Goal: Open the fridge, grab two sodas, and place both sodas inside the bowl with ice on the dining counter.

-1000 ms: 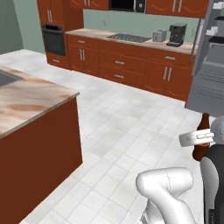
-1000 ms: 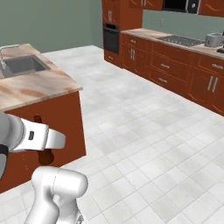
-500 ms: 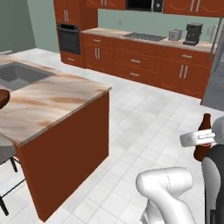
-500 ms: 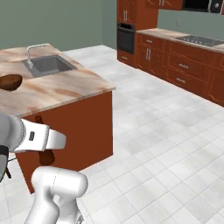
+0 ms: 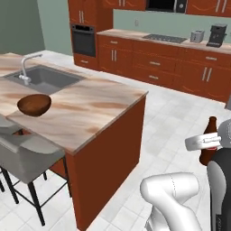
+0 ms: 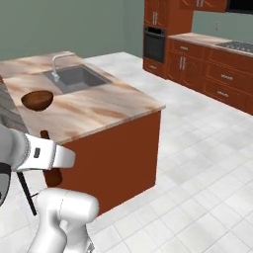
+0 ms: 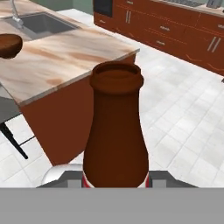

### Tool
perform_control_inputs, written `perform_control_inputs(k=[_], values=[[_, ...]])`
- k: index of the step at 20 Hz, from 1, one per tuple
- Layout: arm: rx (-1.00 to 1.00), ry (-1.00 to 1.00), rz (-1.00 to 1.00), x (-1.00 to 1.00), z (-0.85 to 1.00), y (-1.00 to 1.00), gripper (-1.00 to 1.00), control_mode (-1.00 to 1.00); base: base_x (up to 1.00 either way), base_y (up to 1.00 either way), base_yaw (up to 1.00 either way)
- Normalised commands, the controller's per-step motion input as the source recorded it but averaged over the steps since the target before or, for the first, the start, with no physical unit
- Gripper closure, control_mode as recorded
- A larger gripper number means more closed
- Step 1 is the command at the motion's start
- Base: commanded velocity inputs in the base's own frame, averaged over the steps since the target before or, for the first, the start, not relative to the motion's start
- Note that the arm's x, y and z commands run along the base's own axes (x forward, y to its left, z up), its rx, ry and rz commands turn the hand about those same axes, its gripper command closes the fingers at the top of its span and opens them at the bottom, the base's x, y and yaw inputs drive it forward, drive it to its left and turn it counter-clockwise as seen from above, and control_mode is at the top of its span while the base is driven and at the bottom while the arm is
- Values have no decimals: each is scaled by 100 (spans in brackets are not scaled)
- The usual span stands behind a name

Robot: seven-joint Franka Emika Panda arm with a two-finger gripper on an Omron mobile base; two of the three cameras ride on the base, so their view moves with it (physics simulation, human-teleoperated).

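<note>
My gripper (image 5: 208, 142) is shut on a soda, a dark-brown bottle (image 5: 208, 154), held upright close to the robot's body above the floor. From the right base camera the same bottle (image 6: 51, 176) shows behind the hand (image 6: 53, 159). In the hand view its neck and mouth (image 7: 116, 131) stand right in front of the lens. The dark-brown bowl (image 5: 34, 104) sits on the dining counter (image 5: 94, 113) near the sink, far to the left of the gripper. It also appears as the bowl (image 6: 37, 100) and the bowl (image 7: 8, 46); what is inside it cannot be made out. The fridge is out of view.
The sink (image 5: 45, 79) with its tall faucet (image 5: 27, 67) is set in the island beyond the bowl. Grey stools (image 5: 27, 153) stand at the island's near side. Wall cabinets with an oven (image 5: 83, 43) and stove (image 5: 162, 38) line the back. White tiled floor (image 5: 171, 117) lies between.
Both base pictures have swung: the camera moved, bringing the island, sink and bowl nearer and into view. The gripper keeps hold of the bottle in the same pose.
</note>
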Motion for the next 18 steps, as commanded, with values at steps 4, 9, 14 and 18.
perform_control_inputs(k=[4, 9, 14, 18], values=[[0, 0, 0, 0, 0, 0, 100, 100, -4, 100, -11], [0, 0, 0, 0, 0, 0, 100, 100, -2, 100, -17], [0, 0, 0, 0, 0, 0, 100, 100, 0, 100, -23], [0, 0, 0, 0, 0, 0, 100, 100, 0, 100, -26]])
